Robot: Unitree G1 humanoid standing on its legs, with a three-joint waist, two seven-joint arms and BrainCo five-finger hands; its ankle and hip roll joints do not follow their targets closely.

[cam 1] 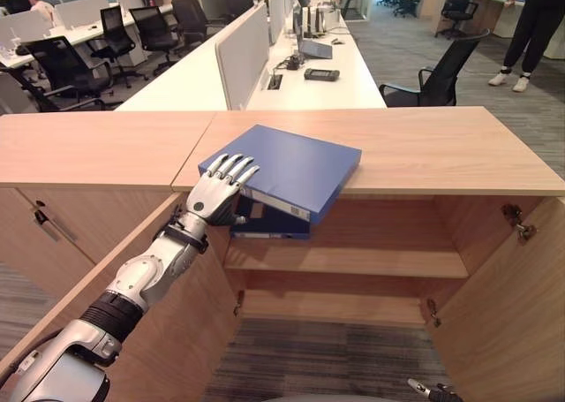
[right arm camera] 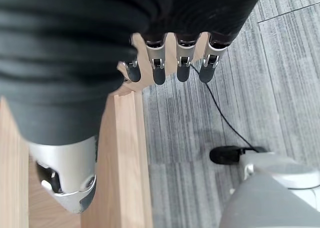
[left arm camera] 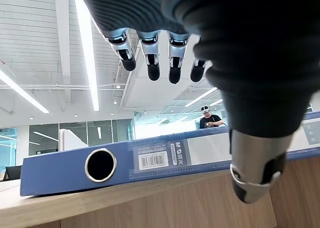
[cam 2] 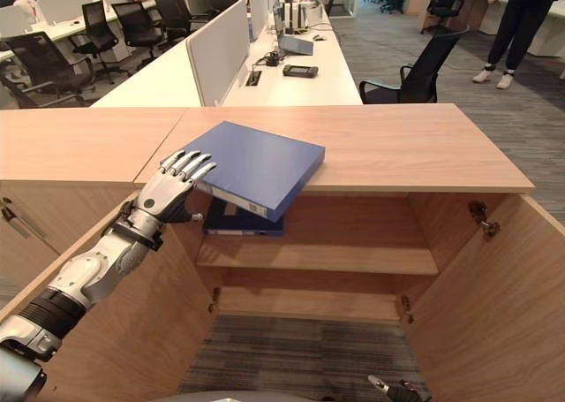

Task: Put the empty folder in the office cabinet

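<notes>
Low at my right, the right hand (right arm camera: 165, 62) hangs relaxed beside the open cabinet door (right arm camera: 127, 153), holding nothing. My left hand (cam 1: 214, 190) lies flat with straight fingers over the blue folder (cam 1: 291, 168), which juts off the cabinet top (cam 1: 441, 150), thumb below its edge. I'd grip the spine firmly, then lower it level onto the shelf (cam 1: 371, 262), clear of the other binder (cam 1: 269, 225).
</notes>
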